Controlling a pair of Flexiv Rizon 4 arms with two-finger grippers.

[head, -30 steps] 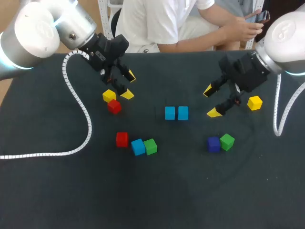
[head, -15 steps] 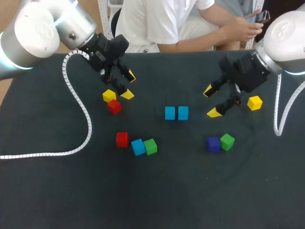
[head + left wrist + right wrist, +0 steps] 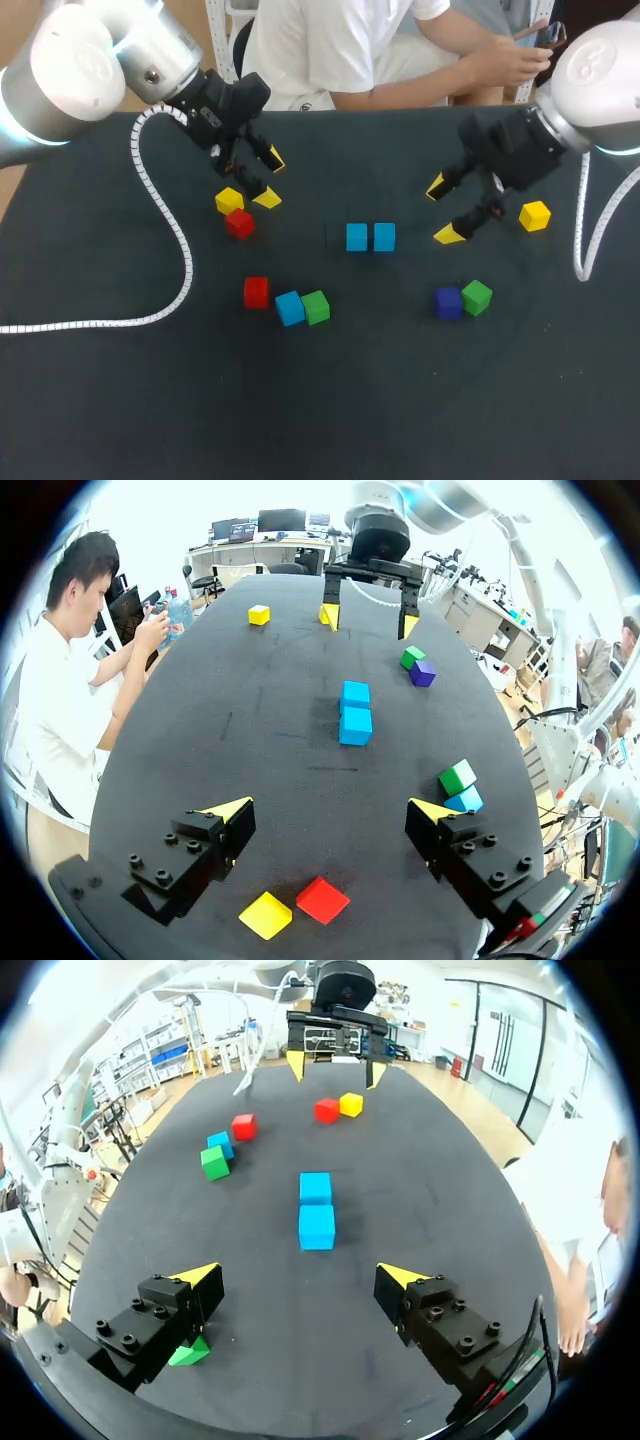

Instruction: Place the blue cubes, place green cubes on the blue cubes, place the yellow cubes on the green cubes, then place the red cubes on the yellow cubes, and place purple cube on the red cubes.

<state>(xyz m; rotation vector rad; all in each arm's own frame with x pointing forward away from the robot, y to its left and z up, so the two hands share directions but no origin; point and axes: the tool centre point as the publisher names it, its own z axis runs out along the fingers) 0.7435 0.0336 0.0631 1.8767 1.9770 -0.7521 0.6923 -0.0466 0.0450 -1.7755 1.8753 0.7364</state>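
Two blue cubes sit just apart; right of them the green cube sits just beside a purple cube. Right gripper, wide and empty, should straddle green's free faces squarely.

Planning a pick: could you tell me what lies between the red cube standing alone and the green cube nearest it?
A blue cube, touching the green cube, as the head view shows.

Worktop: centre pair side by side, just apart. Row of three front-left of it, two touching and the third just beside. Rear-left pair touching, just beside left fingers. Right pair touching, front-right of centre, with lone cube behind it, near right fingers.
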